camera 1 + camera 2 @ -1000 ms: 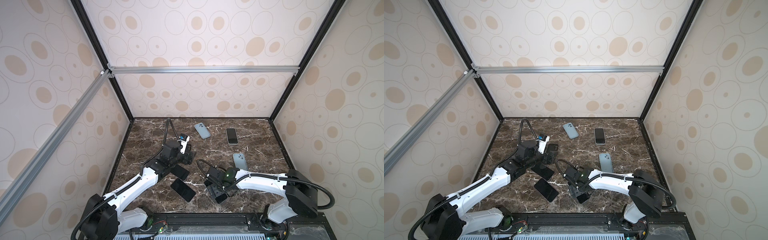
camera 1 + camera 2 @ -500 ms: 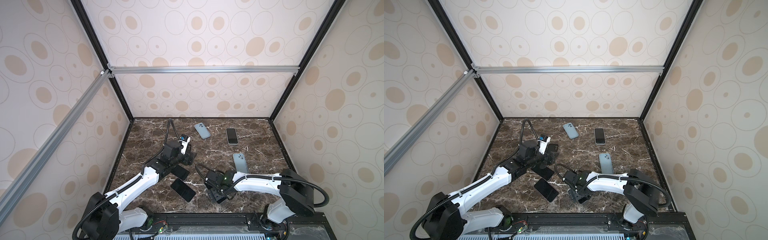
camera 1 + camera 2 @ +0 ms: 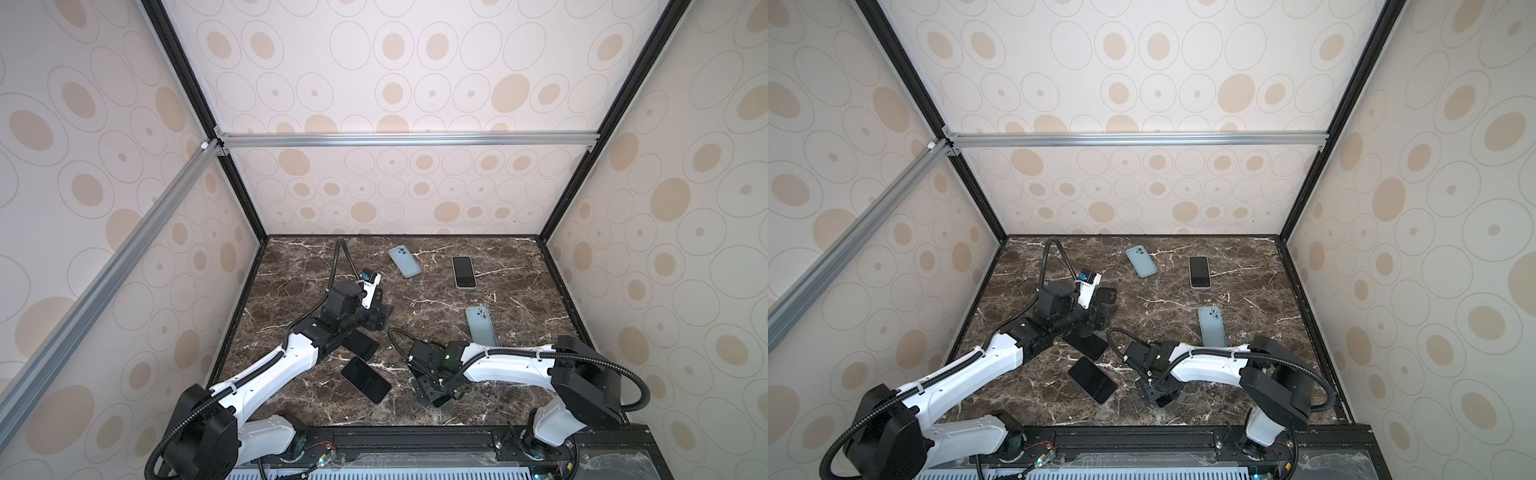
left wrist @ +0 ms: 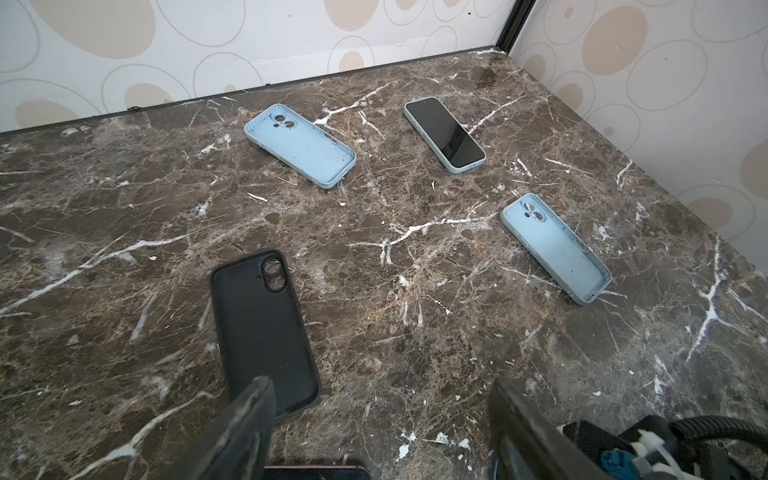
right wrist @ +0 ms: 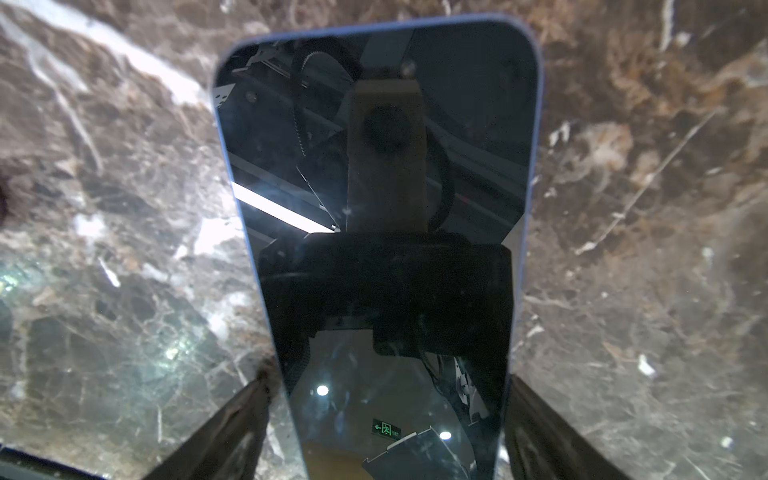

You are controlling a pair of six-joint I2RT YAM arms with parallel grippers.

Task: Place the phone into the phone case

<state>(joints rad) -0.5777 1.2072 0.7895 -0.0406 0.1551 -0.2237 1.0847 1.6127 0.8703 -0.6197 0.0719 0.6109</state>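
Observation:
A phone (image 5: 374, 166) with a blue rim lies screen-up on the marble near the front edge. My right gripper (image 5: 388, 386) straddles it from above, and its two fingers rest against the phone's long edges; in both top views the gripper (image 3: 432, 395) (image 3: 1156, 395) covers most of the phone. Empty light-blue phone cases lie at the back (image 3: 404, 262) and mid-right (image 3: 481, 326). My left gripper (image 4: 378, 386) hangs open over bare marble, one finger tip over the corner of an empty black case (image 4: 257, 324).
A phone in a light-blue case (image 3: 463, 272) lies screen-up at the back right. Two dark phones (image 3: 365, 379) (image 3: 361, 343) lie between the arms, one partly under the left arm. Walls close in the table on three sides.
The right gripper has shifted slightly toward the front over the phone and its fingers have come inward onto the phone's edges. The left arm has not moved.

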